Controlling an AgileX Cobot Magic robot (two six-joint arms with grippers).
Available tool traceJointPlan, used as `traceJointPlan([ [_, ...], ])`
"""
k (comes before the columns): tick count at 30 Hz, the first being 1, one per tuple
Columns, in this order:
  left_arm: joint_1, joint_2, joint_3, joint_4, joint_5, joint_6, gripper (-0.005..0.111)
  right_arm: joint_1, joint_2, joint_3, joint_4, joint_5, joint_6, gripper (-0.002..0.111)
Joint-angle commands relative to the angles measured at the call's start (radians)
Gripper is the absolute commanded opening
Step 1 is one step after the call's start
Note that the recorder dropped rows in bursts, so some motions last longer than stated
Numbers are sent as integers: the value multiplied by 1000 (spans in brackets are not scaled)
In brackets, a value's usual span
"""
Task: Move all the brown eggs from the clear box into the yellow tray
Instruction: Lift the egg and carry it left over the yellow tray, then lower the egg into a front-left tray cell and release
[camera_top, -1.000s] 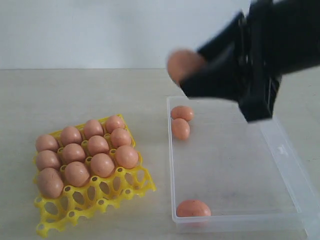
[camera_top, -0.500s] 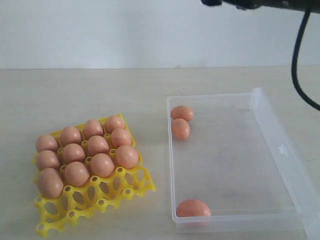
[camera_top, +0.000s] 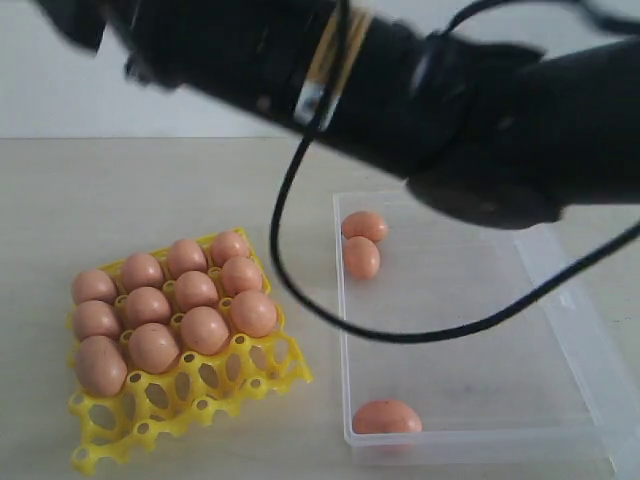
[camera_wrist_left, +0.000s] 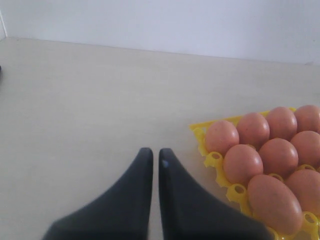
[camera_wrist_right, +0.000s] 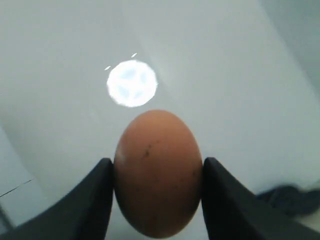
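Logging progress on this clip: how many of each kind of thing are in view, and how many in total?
Yellow tray: 1
Clear box: 1
Brown eggs: 16 (12 in the tray, 3 in the box, 1 in the right gripper)
Total: 18

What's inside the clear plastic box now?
Three brown eggs: two touching at its far left corner, one at its near left. The black robot arm covers the far right of the clear box.

Beige tabletop (camera_top: 150, 190); white wall (camera_top: 60, 105) behind
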Motion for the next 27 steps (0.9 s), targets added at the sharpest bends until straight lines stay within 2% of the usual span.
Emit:
traceJointPlan([
  [1,3,-3,3,-2,-4,5,4,0,200,-18,-125,-174,138,0],
  [8,3,-3,3,-2,-4,5,4,30,331,-18,-338,-123,140,0],
  [13,3,-3,3,-2,-4,7,4,122,342,-18,-422,108,21,0],
  [19,3,-3,3,-2,-4,7,4,225,342,-18,-415,508,-43,0],
  [27,3,-3,3,-2,-4,7,4,247,342,-18,-364,570,-43,0],
])
